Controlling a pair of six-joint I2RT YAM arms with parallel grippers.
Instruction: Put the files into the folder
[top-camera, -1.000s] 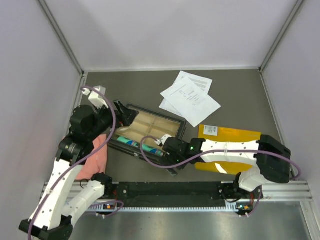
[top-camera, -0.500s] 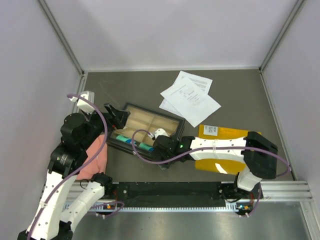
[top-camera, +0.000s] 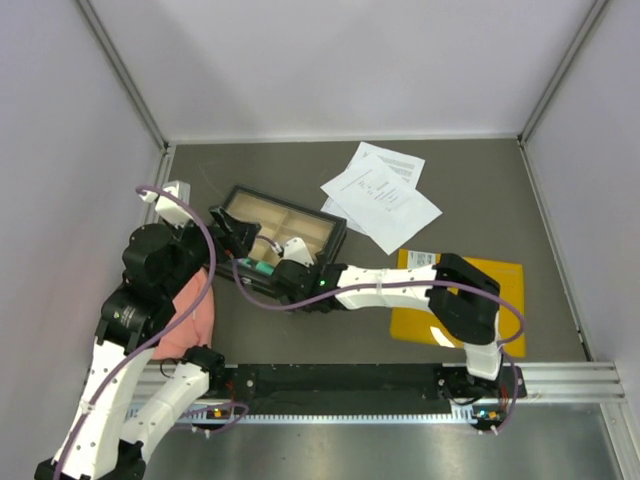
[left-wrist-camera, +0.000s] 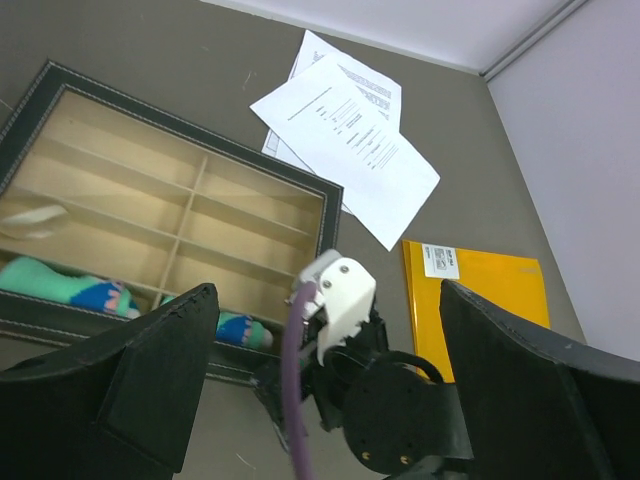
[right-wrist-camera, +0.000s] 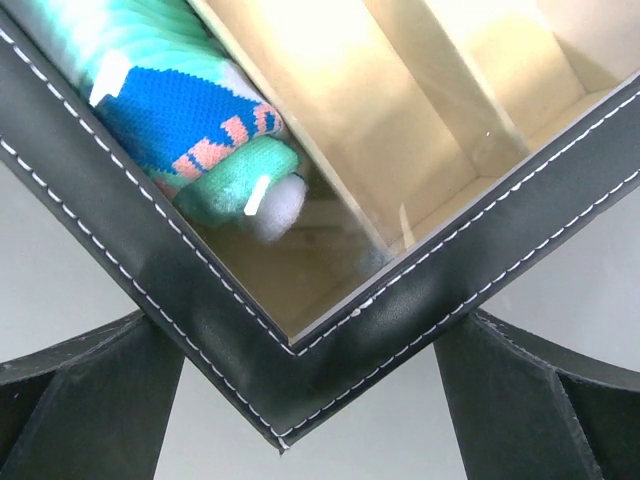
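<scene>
The files (top-camera: 381, 192) are a few white printed sheets lying overlapped at the back of the table; they also show in the left wrist view (left-wrist-camera: 345, 140). The yellow folder (top-camera: 497, 278) lies flat at the front right, partly under my right arm, with its white label showing in the left wrist view (left-wrist-camera: 441, 262). My right gripper (top-camera: 281, 278) is open, and the near corner of the black compartment box (right-wrist-camera: 330, 350) sits between its fingers (right-wrist-camera: 80, 400). My left gripper (top-camera: 236, 233) is open and empty, above the box's left end.
The black compartment box (top-camera: 290, 207) lies between the arms, left of the files, with a teal and blue sock (right-wrist-camera: 170, 110) in a near compartment. A pink cloth (top-camera: 196, 312) lies at the front left under my left arm. Grey walls close in the table.
My right arm has reached left across the folder, and the box has slid left and toward the back, turning as it went. My left arm moved only slightly to the left.
</scene>
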